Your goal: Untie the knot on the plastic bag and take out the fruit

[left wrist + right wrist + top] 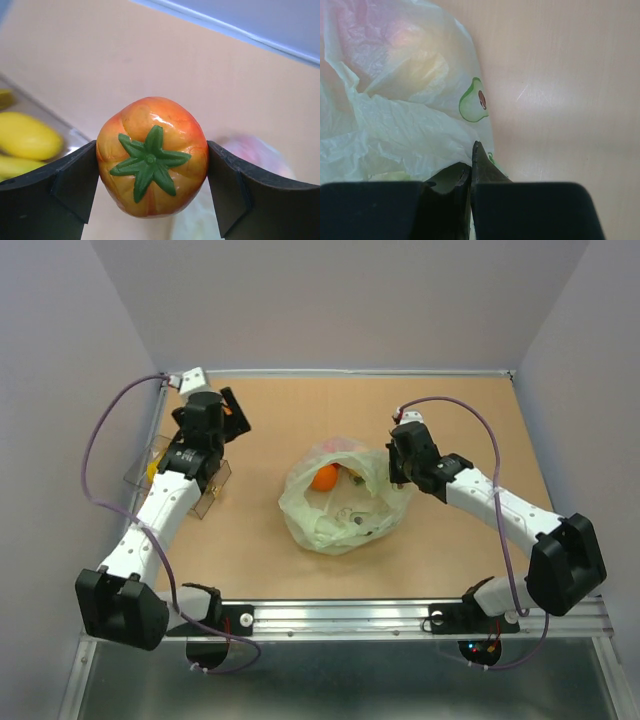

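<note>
Left fingers [75, 190], spread wide, clamp an orange fruit [150, 150] with a green top; right fingers [485, 200], closed, pinch the green bag [395, 125]

plastic bag [345, 505]: pale green, translucent, crumpled, avocado-printed; lying in the middle of the tabletop [450, 420], mouth gaping upward, right rim sitting pinched in the right pincer [471, 150].
round orange fruit [324, 477]: resting inside the bag.
green-topped fruit [151, 157]: glossy orange, hanging clamped in the left pincer [230, 410].

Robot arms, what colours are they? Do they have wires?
Both the left arm and right arm have white tubes with chunky black joints. A thin purple cable loops along each. The fingers are flat and black.
</note>
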`<control>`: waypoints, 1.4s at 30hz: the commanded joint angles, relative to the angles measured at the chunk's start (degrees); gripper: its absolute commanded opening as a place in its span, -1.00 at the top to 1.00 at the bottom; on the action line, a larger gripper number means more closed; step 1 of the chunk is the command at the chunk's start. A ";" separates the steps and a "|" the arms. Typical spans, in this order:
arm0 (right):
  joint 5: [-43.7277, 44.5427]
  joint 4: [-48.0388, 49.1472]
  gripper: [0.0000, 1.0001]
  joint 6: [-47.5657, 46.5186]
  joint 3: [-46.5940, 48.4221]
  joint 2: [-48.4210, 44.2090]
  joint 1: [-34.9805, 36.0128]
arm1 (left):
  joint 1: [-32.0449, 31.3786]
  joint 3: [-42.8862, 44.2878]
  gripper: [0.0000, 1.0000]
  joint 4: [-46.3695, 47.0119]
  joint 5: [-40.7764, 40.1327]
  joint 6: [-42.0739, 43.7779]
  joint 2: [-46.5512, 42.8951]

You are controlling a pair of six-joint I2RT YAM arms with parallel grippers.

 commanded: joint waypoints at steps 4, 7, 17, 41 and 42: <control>-3.86 0.93 0.99 -1.15 -0.84 -4.07 -0.28 | 20.92 -2.66 0.18 -0.90 -5.75 -3.20 3.71; -5.54 1.01 0.99 -1.33 -1.11 -4.95 -0.37 | 24.91 -2.75 0.17 1.57 -7.77 -2.41 6.52; -8.09 0.57 0.99 -2.91 -0.76 -4.95 -0.37 | 31.76 0.94 0.08 5.78 -14.46 0.31 16.10; -8.44 -0.39 0.99 -0.98 -0.58 -5.30 -0.45 | 32.12 3.59 -0.56 6.85 -3.20 1.19 28.42; -8.35 -0.48 0.99 -1.06 -0.58 -5.47 -0.37 | 32.29 2.88 -0.61 6.76 -3.12 1.02 26.93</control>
